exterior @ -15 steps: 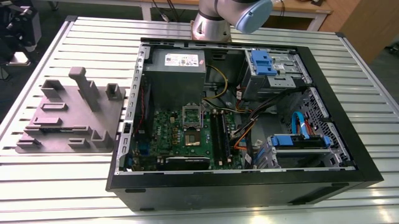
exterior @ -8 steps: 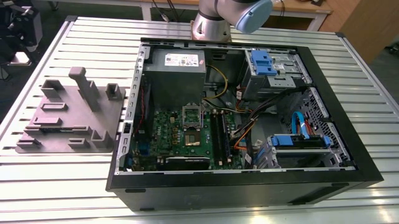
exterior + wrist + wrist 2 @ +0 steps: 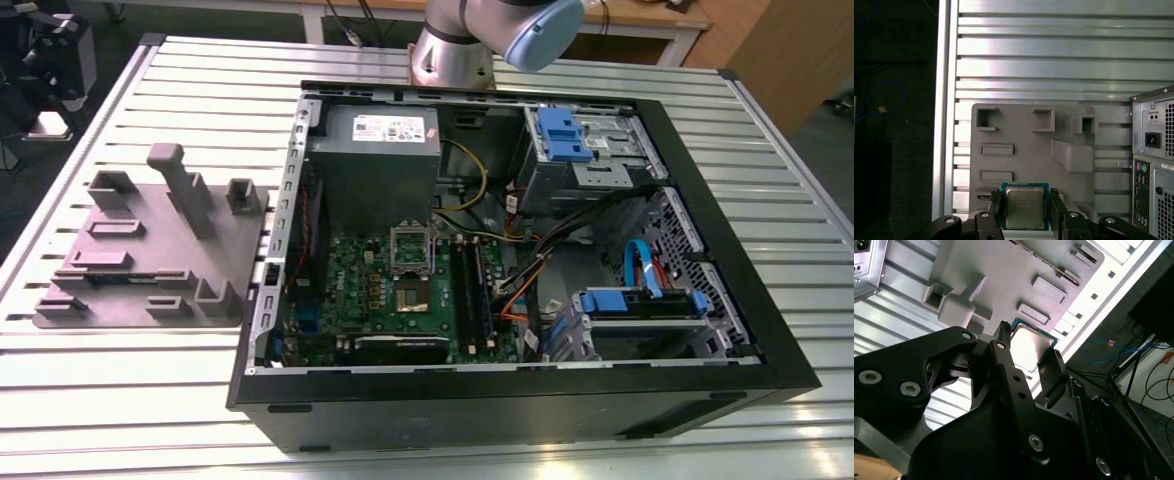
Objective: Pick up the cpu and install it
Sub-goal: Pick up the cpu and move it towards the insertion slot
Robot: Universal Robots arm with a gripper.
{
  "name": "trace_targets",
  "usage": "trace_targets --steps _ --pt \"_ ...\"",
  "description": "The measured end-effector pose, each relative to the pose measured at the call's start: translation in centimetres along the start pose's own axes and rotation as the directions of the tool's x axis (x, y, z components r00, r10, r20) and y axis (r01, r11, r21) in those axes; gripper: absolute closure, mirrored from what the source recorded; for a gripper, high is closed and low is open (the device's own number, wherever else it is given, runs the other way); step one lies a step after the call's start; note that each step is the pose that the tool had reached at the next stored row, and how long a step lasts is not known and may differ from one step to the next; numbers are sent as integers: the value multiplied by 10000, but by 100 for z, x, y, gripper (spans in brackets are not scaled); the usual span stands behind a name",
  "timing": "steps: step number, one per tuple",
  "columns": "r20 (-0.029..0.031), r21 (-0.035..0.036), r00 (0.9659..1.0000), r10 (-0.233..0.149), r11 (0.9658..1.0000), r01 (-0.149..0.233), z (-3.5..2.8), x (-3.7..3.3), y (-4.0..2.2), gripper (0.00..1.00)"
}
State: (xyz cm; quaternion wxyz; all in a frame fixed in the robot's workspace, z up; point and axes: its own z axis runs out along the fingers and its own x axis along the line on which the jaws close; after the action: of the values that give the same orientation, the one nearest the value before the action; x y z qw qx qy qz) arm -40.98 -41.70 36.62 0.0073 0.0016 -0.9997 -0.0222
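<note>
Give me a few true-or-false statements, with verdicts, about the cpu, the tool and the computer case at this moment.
1. The small square silvery-topped cpu sits between the fingers of the black tool. True.
2. The cpu is already seated in its socket. False: the tool holds it away from the green motherboard, with the grey plastic fixture plate behind it in both wrist views.
3. The black computer case lies open on the ribbed aluminium table. True.
4. The fixture plate lies inside the case. False: it lies on the table beside the case, on the exterior view's left.
</note>
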Motion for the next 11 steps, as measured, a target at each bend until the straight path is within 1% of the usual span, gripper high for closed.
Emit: trace_targets --steps 11 --pt "-1 1 10000 1 10000 -1 -1 -24 0 53"
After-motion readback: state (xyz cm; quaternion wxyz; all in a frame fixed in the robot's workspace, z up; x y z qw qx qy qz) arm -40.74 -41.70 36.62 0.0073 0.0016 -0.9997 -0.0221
